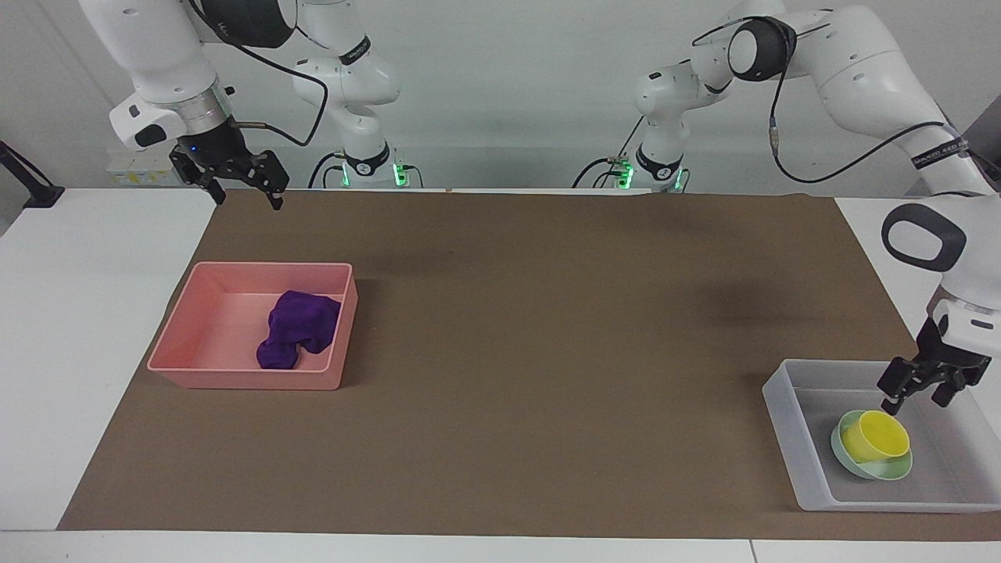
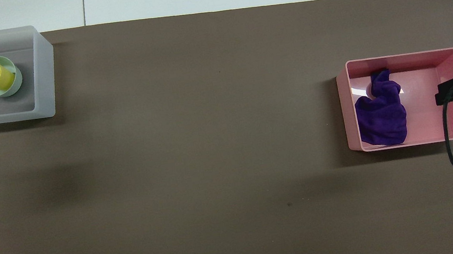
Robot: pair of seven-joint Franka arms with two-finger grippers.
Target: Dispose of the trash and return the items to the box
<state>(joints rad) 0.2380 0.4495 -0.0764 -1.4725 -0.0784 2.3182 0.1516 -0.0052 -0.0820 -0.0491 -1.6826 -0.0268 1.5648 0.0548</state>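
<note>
Below spread left jaws, yellow cup point(image 1: 879, 436) in bowl point(image 1: 886, 468)

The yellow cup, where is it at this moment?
The yellow cup stands in the mint-green bowl inside the translucent tray, at the left arm's end of the table.

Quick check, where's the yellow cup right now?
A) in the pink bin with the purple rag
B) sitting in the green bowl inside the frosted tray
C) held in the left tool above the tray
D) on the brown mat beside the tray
B: the yellow cup sits inside the green bowl in the frosted tray, and the left tool hangs open just above it, clear of the cup.
</note>
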